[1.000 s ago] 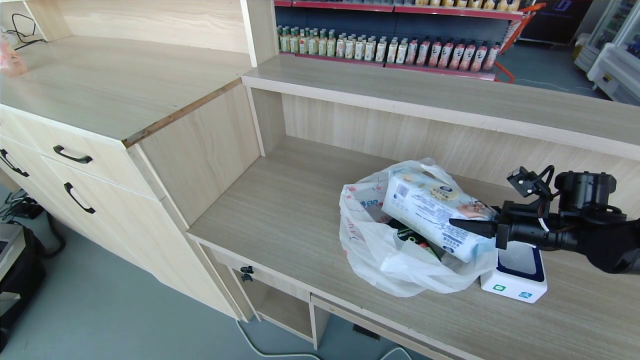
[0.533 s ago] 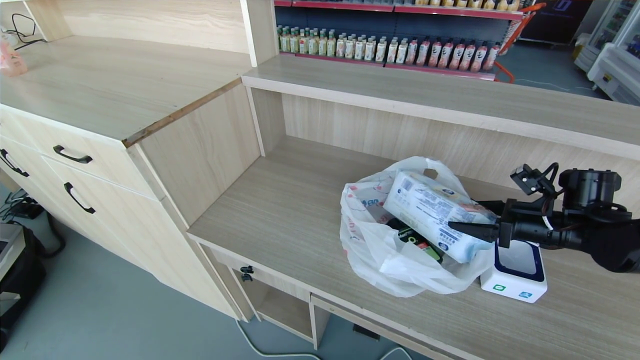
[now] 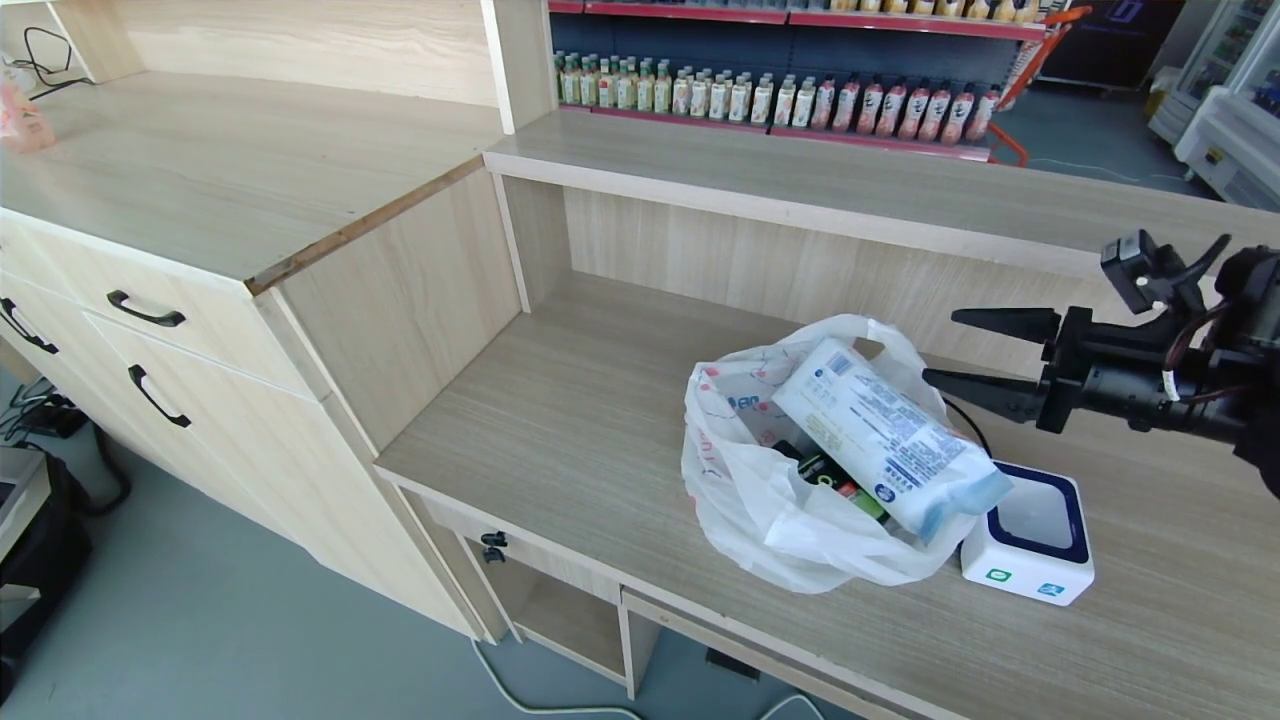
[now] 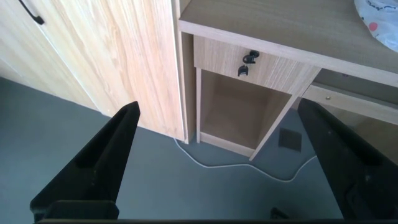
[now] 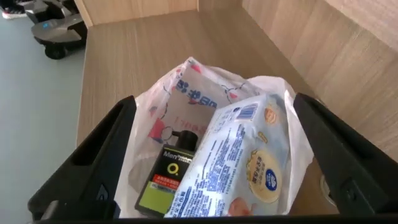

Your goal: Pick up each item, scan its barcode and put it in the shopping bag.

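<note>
A white plastic shopping bag (image 3: 760, 500) sits on the lower counter. A white and blue soft pack (image 3: 885, 435) lies slanted across the bag's mouth, resting on a dark bottle with a green label (image 3: 835, 480). In the right wrist view the pack (image 5: 249, 168) and the bottle (image 5: 165, 183) lie inside the bag (image 5: 186, 93). My right gripper (image 3: 965, 352) hangs open above and to the right of the pack, holding nothing. A white scanner box with a blue rim (image 3: 1030, 545) stands right of the bag. My left gripper (image 4: 221, 162) is open, low in front of the counter.
The counter's raised back wall (image 3: 800, 270) stands just behind the bag, with a higher ledge above it. A tall cabinet side (image 3: 400, 300) bounds the counter on the left. Below the counter edge are a locked drawer (image 4: 249, 62) and an open cubby (image 4: 239, 112).
My right gripper has let go of the soft pack and risen up and to the right. The pack has settled lower onto the bag, tilted toward the scanner.
</note>
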You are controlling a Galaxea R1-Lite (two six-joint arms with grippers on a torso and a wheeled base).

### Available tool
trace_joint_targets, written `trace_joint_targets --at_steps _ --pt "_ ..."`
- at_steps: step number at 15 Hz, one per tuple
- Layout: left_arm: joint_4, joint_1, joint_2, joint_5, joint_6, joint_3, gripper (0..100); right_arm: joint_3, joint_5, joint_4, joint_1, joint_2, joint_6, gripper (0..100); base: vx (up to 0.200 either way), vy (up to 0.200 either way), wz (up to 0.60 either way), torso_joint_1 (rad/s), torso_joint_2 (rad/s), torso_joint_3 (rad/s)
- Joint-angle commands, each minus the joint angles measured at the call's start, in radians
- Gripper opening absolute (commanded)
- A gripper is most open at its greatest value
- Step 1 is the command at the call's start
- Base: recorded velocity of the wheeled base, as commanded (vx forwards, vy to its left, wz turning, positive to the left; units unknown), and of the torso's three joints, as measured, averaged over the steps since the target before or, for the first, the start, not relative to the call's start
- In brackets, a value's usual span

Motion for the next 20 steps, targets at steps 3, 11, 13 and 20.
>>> trace_joint_targets --at_steps 3,11,13,20 --pt "0.0 0.0 0.001 0.0 0.0 0.0 100 -0.031 -0.006 -0.016 0.018 -0.138 -0.048 100 0.0 0.0 0.0 0.0 0.0 0.0" --pt "0.0 0.0 0.001 0.0 0.0 0.0 100 -0.036 -0.047 -0.001 0.058 -0.337 -0.065 100 0.0 0.0 -0.07 0.0 0.0 0.0" --pt "0.0 0.0 0.001 0.0 0.0 0.0 100 -0.08 -0.15 0.079 0.096 -0.375 -0.065 100 0.0 0.0 -0.6 -0.061 0.14 0.093" --pt "0.0 0.0 0.001 0.0 0.0 0.0 100 -0.369 -0.739 0.504 0.205 -0.457 0.022 100 0.0 0.0 -0.51 -0.165 0.51 0.332"
